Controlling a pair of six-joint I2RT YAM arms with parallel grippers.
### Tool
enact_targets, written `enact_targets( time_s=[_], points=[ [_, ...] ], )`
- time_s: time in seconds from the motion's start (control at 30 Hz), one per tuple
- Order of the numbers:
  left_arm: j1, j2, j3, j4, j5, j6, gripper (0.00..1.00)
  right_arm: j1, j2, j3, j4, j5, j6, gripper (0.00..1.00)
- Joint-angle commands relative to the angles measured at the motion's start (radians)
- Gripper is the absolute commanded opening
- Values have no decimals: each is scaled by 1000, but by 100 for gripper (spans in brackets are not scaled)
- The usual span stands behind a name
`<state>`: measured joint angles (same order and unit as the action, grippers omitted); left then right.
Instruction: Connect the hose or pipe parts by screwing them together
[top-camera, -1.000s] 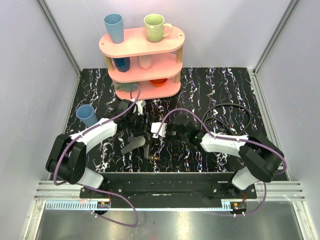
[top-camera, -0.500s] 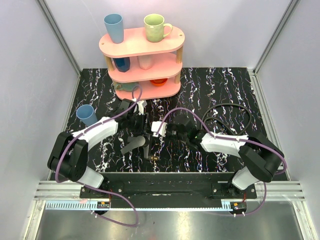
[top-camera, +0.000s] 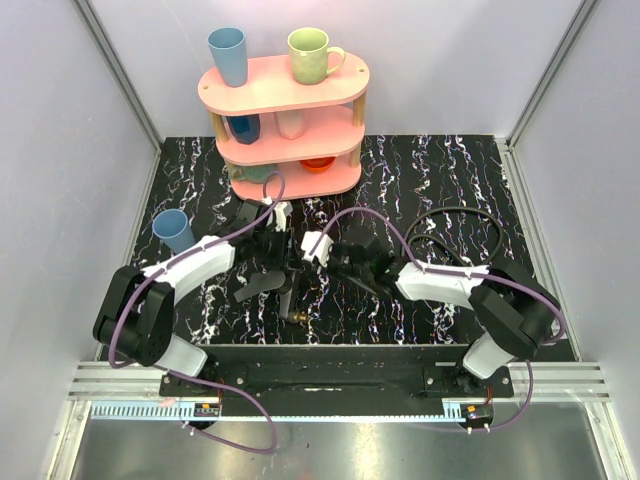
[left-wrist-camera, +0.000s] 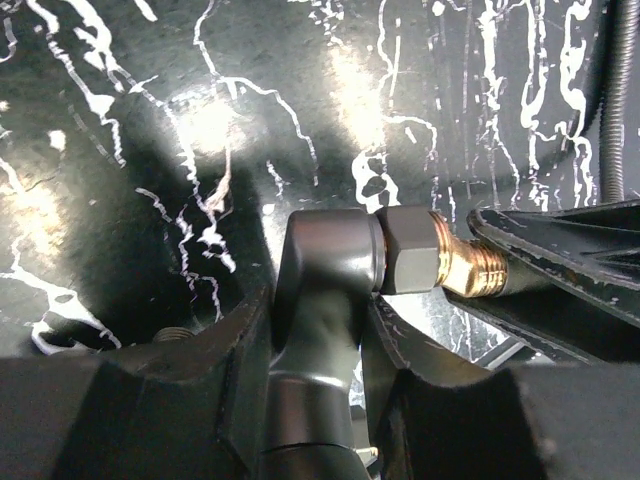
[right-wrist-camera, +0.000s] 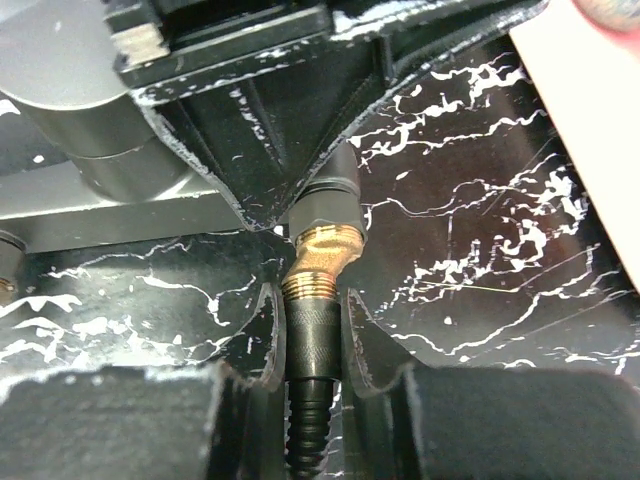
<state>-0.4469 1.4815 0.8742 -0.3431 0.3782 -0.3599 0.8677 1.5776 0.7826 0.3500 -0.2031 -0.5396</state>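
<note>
The dark-grey nozzle piece (left-wrist-camera: 325, 250) stands between the fingers of my left gripper (left-wrist-camera: 318, 310), which is shut on it. Its hex nut leads into a bent brass connector (left-wrist-camera: 455, 268). In the right wrist view that brass connector (right-wrist-camera: 322, 255) meets the black knurled end fitting (right-wrist-camera: 312, 330) of the hose, and my right gripper (right-wrist-camera: 312, 310) is shut on this fitting. From above, the left gripper (top-camera: 281, 258) and the right gripper (top-camera: 303, 268) meet at the table's middle. The black hose (top-camera: 480, 225) loops away to the right.
A pink three-tier shelf (top-camera: 340, 72) with cups stands at the back. A blue cup (top-camera: 172, 228) sits at the left beside my left arm. A small brass-tipped part (top-camera: 297, 318) shows near the front edge. Grey walls close in both sides.
The left jaws have closed in on the nozzle piece. The grey nozzle body has swung round below the left gripper, and the right gripper has shifted slightly up and left.
</note>
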Motion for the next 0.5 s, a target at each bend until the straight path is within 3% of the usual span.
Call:
enact_targets(
  time_s=[0.0,0.17,0.3,0.47],
  points=[
    [-4,-91,-30,84,-24,-120,0,8,27,128,49,-111,266,0],
    [-6,-177,-90,145,-105,-160,0,-25,73,184,63,-242,479,0],
    [-7,-239,-135,154,-191,-166,0,-81,119,207,124,-369,776,0],
    [-9,-259,-150,181,-223,-177,0,-127,166,236,176,-420,1009,0]
  ],
)
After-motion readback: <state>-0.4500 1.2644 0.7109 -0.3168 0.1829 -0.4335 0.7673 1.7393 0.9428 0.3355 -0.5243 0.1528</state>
